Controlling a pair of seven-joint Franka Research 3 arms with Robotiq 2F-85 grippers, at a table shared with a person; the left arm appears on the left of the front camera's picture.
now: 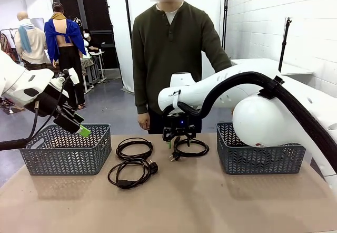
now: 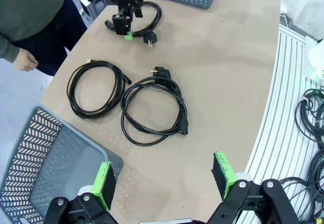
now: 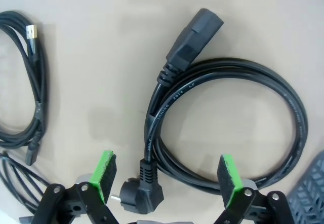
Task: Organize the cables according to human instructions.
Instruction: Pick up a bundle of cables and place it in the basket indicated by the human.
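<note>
Hanging with its green-padded fingers spread wide and gripping nothing, the left hand [image 2: 167, 183] is hovering above the inner corner of the grey lattice plastic basket [image 1: 66, 156], which is sitting at the robot's left end of the tan bench [image 1: 210, 201]. Just beside that basket, on its inner side and toward the person's edge, a thin black coiled cable [image 2: 72, 95] is lying flat. Next to it, equally close to the basket but nearer the robot, a black looped power cord with chunky plugs [image 2: 181, 122] is lying, and the two coils are almost touching.

Farther from the basket, beyond both of those, a second black power cord coil [image 3: 164, 102] is resting on the bench. The right hand [image 3: 167, 178] is pointing straight down at it, open and holding nothing. Its green pads are standing on either side of the cord's angled wall plug, and I cannot tell whether they are touching the cord.

Farthest from the basket, a matching grey lattice bin [image 1: 258, 159] is sitting at the opposite end of the bench. A person in a dark green top is standing across the bench, between the basket and the bin, one hand [image 1: 143, 121] hanging down.
</note>
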